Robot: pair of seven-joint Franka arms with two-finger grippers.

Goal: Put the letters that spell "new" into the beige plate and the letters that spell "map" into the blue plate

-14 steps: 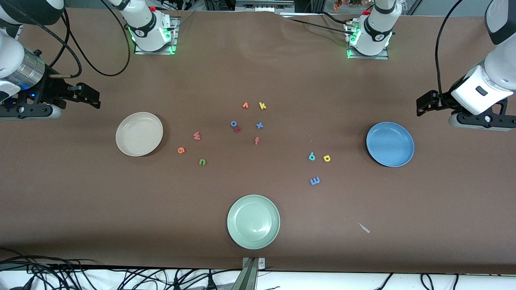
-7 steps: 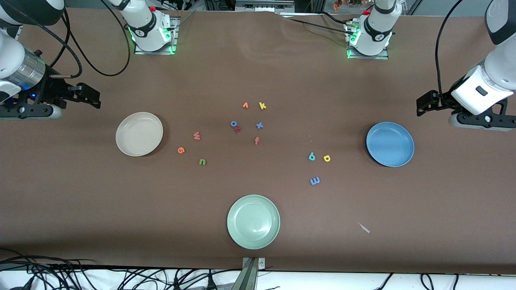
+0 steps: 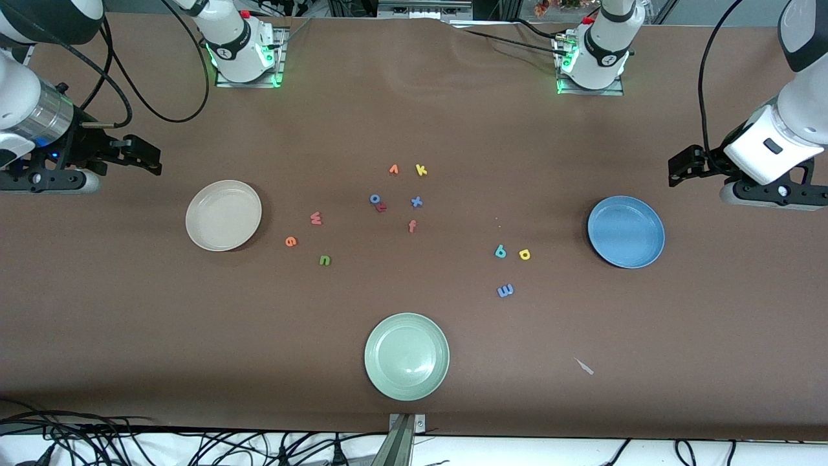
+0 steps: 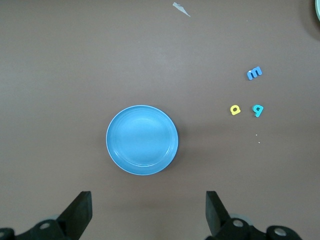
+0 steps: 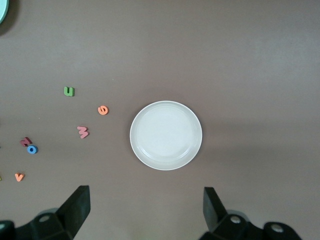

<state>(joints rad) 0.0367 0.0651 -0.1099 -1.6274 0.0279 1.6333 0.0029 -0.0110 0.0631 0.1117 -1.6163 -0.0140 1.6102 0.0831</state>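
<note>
Both arms are waiting: the left end effector (image 4: 146,212) is hanging open by the blue plate (image 3: 625,232), the right end effector (image 5: 145,210) open by the beige plate (image 3: 223,215).

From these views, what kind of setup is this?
Likely a robotics lab bench: two arm bases bolted to a brown-covered table, loose cables along its edge, small foam letters laid out between round plates.

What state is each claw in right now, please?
Left claw: open, holding nothing, above the round blue plate.
Right claw: open, holding nothing.
</note>
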